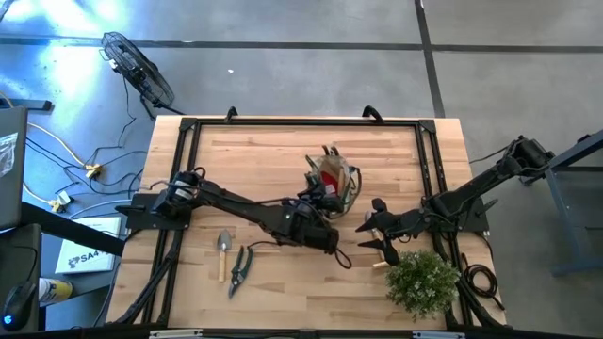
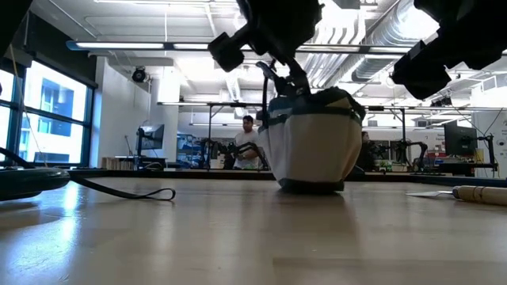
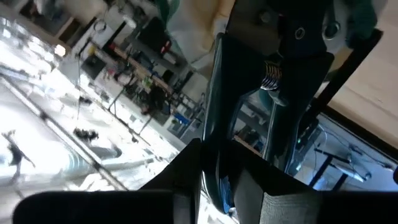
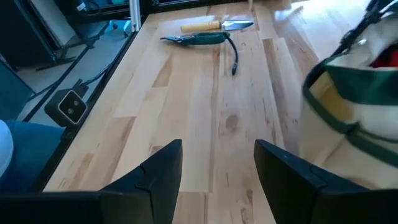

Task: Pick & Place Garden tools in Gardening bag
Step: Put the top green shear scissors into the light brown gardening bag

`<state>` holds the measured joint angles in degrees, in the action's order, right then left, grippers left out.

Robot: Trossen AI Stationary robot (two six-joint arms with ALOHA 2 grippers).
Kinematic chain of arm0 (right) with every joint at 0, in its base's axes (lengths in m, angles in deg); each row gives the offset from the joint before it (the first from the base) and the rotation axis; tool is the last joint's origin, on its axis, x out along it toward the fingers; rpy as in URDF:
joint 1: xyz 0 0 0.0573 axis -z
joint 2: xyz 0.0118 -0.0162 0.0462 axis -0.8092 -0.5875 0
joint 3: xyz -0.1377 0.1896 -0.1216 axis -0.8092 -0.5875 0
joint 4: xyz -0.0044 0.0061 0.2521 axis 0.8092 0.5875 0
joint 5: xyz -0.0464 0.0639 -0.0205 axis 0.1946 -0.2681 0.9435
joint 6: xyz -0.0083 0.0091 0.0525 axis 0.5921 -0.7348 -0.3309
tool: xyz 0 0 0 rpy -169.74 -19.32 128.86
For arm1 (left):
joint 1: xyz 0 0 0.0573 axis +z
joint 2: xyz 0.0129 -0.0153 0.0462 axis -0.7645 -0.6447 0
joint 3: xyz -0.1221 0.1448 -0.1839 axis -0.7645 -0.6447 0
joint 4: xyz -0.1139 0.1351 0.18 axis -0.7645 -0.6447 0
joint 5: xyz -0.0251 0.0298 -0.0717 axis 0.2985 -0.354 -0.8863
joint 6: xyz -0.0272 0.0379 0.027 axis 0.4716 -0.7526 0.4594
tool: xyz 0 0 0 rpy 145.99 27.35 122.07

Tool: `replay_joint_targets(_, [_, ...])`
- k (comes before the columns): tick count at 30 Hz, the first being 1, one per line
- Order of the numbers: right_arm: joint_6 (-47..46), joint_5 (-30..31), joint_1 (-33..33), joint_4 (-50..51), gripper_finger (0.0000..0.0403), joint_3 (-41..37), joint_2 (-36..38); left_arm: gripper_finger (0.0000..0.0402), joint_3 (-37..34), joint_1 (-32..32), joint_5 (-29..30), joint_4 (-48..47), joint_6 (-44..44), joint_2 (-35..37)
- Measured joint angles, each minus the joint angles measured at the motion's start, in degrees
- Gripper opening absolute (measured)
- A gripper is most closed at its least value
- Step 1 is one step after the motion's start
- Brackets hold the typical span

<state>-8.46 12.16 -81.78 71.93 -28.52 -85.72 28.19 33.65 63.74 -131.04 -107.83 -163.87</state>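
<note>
Right now I have the left gripper point(image 1: 323, 200) closed on a pair of dark pruning shears point(image 3: 273, 81). In the left wrist view their long axis runs straight away from the fingers point(image 3: 186, 180), spring coil showing, tip toward the gardening bag point(image 1: 335, 179). From above the shears are hidden under the gripper, at the bag's near rim, so I can't make out how far in they are.

On my high view the bag sits upright near the table's point(image 1: 273, 155) middle, slightly right, something red showing inside. In the low view its mouth is partly covered by the arm.

Near the left front, a trowel point(image 1: 223, 252) lies with its wooden handle toward the near edge and blade pointing far. Another pair of shears point(image 1: 238, 269) lies just right of it, roughly parallel, slightly angled.

My right gripper point(image 1: 377, 235) hovers right of the bag, fingers spread and empty. A bushy green plant point(image 1: 422, 281) stands at the near right corner, just beside it.
</note>
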Motion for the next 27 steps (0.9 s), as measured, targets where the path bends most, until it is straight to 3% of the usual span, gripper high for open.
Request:
replay_joint_targets(5, [-0.1, 0.0, 0.0, 0.2, 0.0191, 0.0, 0.0, 0.0057, 0.0, 0.0, -1.6, 0.3, -4.7, -1.0])
replay_joint_targets(17, [-0.2, 0.2, 0.0, 1.1, 0.0191, 0.0, 0.0, 0.0058, 0.0, 0.0, -2.5, 0.7, -6.5, -2.3])
replay_joint_targets(23, [-0.2, 6.0, 0.0, 1.1, 0.0191, 0.0, 0.0, 0.0058, 0.0, 0.0, -3.0, 0.7, -6.3, -2.3])
replay_joint_targets(27, [-0.2, 6.2, 0.0, 1.1, 0.0191, 0.0, 0.0, 0.0062, 0.0, 0.0, -3.3, 1.2, -5.3, -2.3])
